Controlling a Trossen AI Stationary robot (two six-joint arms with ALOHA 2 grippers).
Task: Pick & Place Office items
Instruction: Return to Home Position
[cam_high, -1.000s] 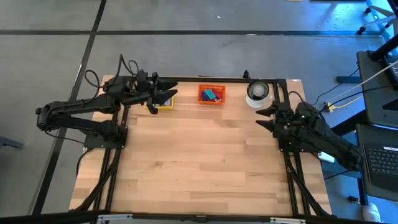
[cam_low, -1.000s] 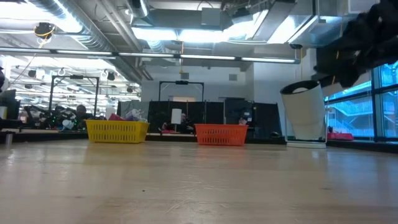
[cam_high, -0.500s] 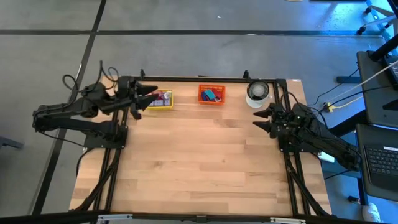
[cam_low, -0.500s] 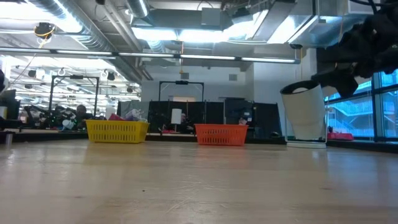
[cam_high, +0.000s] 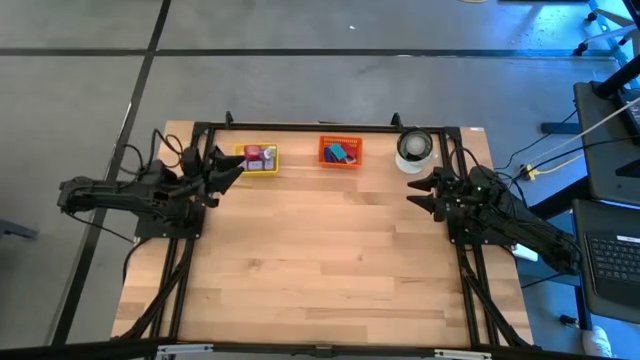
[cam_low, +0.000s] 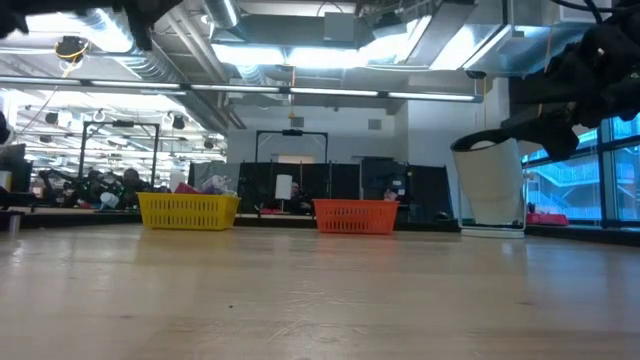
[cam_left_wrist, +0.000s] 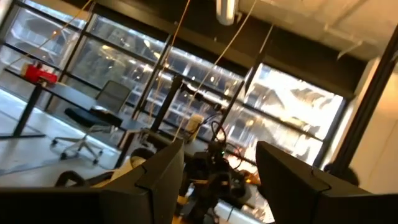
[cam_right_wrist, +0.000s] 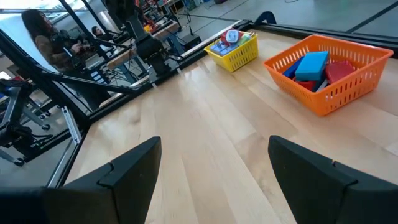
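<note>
we count two arms, left arm (cam_high: 120, 192) and right arm (cam_high: 510, 222), at the side edges of the table (cam_high: 320, 260); two trays at its far edge, yellow tray (cam_high: 257, 172) and orange tray (cam_high: 340, 165); one white round container (cam_high: 404, 160); office items (cam_right_wrist: 309, 64) inside overlap past counting.

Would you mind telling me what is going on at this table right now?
Neither arm is handling anything. The small office items lie sorted in the yellow tray and the orange tray along the far edge of the table. The left tool hangs open and empty beside the yellow tray, and the right tool is open and empty near the white round container. The sorting looks finished.
</note>
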